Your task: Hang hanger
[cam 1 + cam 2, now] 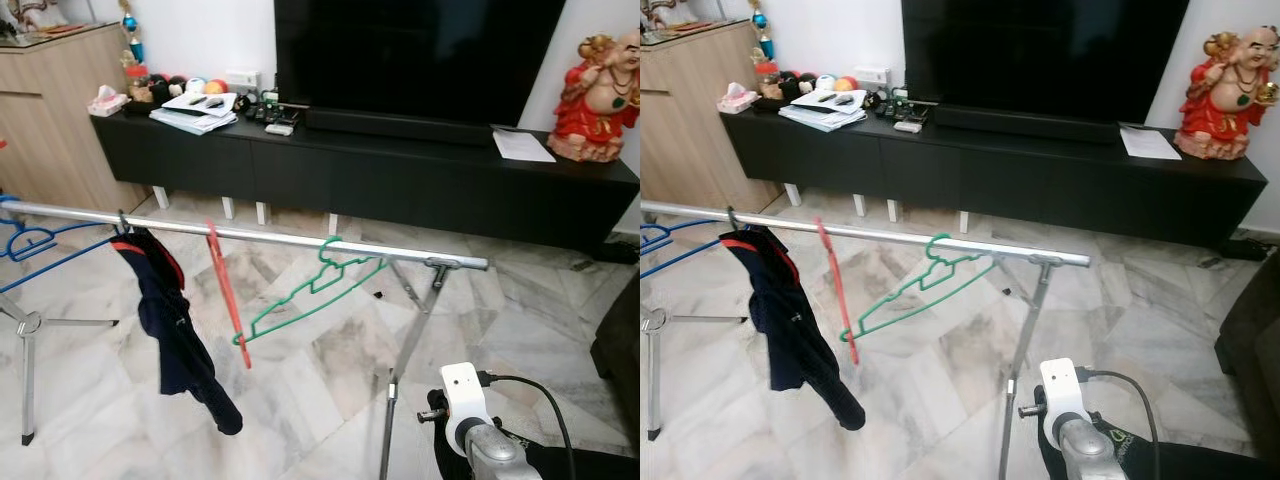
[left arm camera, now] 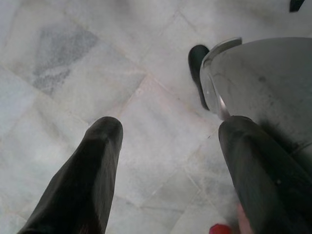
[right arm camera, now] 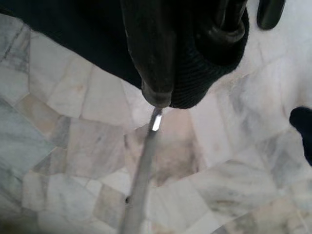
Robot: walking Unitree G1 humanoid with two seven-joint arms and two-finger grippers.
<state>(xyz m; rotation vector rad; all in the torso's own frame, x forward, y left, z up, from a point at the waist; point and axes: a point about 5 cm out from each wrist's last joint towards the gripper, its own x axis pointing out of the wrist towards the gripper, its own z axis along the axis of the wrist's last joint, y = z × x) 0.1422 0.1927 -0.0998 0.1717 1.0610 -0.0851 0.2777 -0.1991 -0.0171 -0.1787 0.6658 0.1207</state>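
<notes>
In the left eye view we see a silver rail (image 1: 250,236) across the marble floor (image 1: 300,370). A green hanger (image 1: 310,290) hangs on it near its right end, tilted. Left of it hang a red hanger (image 1: 226,290), a dark garment (image 1: 175,330) and a blue hanger (image 1: 35,245). Our right arm (image 1: 475,425) is low at the right.

The right eye view shows the same scene.

In the left wrist view the left gripper (image 2: 170,141) has its fingers (image 2: 92,165) wide apart over the floor.

In the right wrist view, we cannot tell whether the right gripper (image 3: 187,73) is apart or together.
</notes>
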